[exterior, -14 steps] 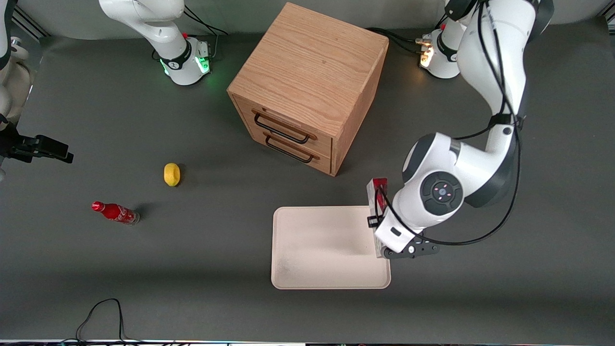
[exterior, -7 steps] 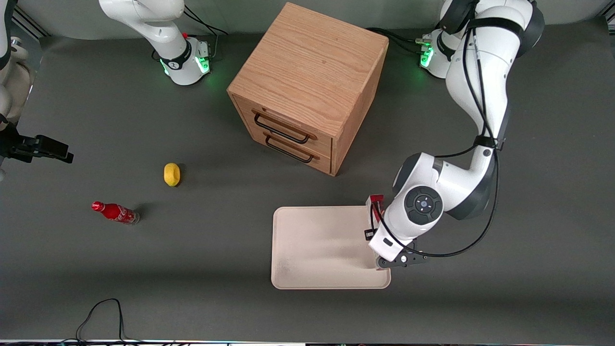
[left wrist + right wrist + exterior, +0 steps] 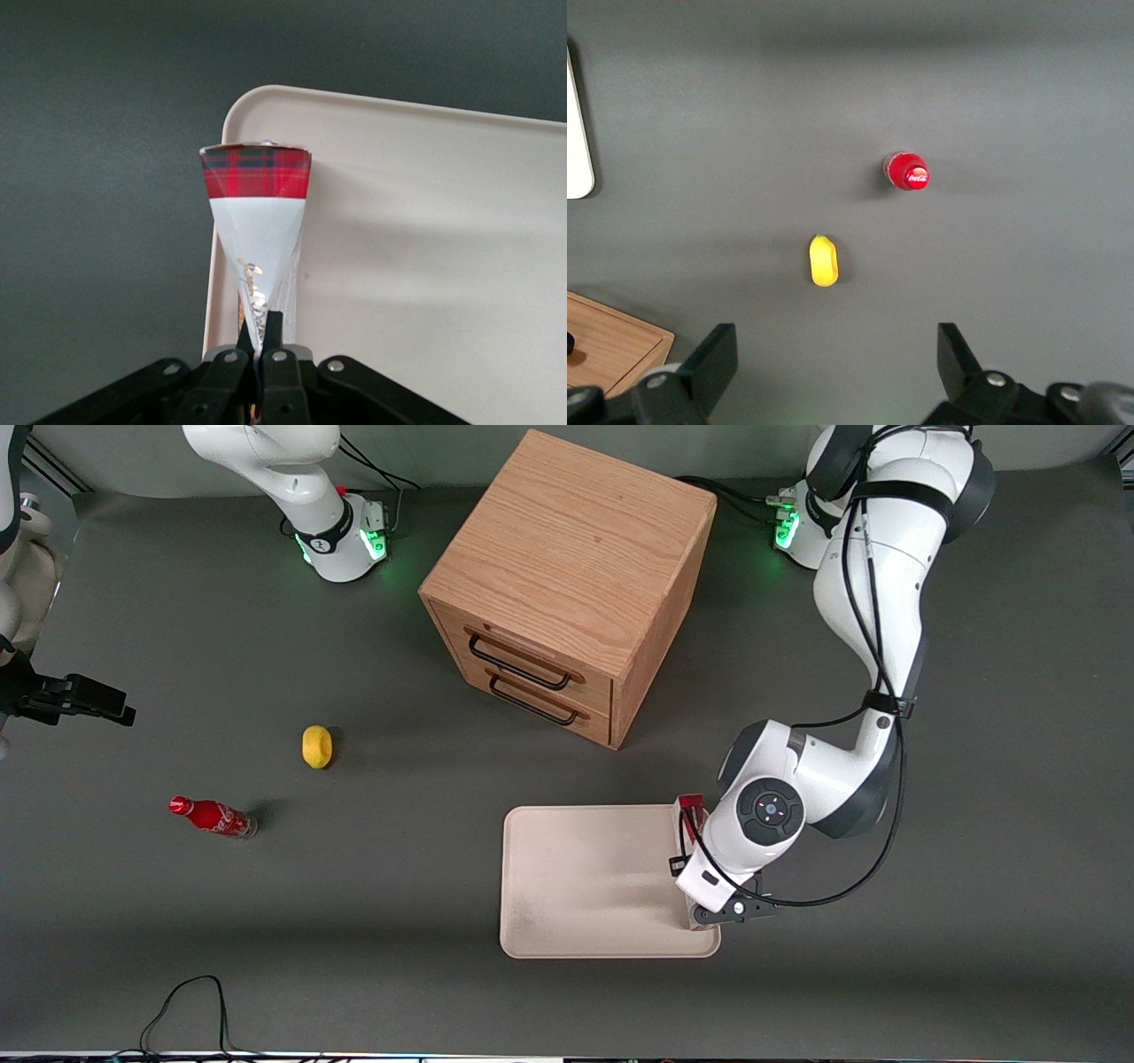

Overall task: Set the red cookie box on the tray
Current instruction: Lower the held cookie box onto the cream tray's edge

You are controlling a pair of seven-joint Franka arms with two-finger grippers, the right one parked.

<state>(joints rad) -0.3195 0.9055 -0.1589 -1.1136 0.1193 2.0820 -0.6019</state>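
The red cookie box point(image 3: 257, 204) is held on edge, a thin carton with a red tartan end and a whitish face; my left gripper point(image 3: 261, 332) is shut on its upper edge. In the front view only a red corner of the box point(image 3: 690, 805) shows beside the wrist, and the gripper's fingers are partly hidden under the arm. The box hangs over the rim of the pale cream tray point(image 3: 585, 886) at the working arm's end, its lower end close to the tray point(image 3: 425, 266) corner. Whether it touches the tray I cannot tell.
A wooden two-drawer cabinet point(image 3: 567, 584) stands farther from the front camera than the tray. Toward the parked arm's end lie a yellow lemon point(image 3: 316, 746) and a small red cola bottle point(image 3: 213, 817). A black cable point(image 3: 190, 1001) loops near the table's front edge.
My left arm has come down and shifted slightly toward the tray with the box held. The box now shows lower and smaller beside the wrist.
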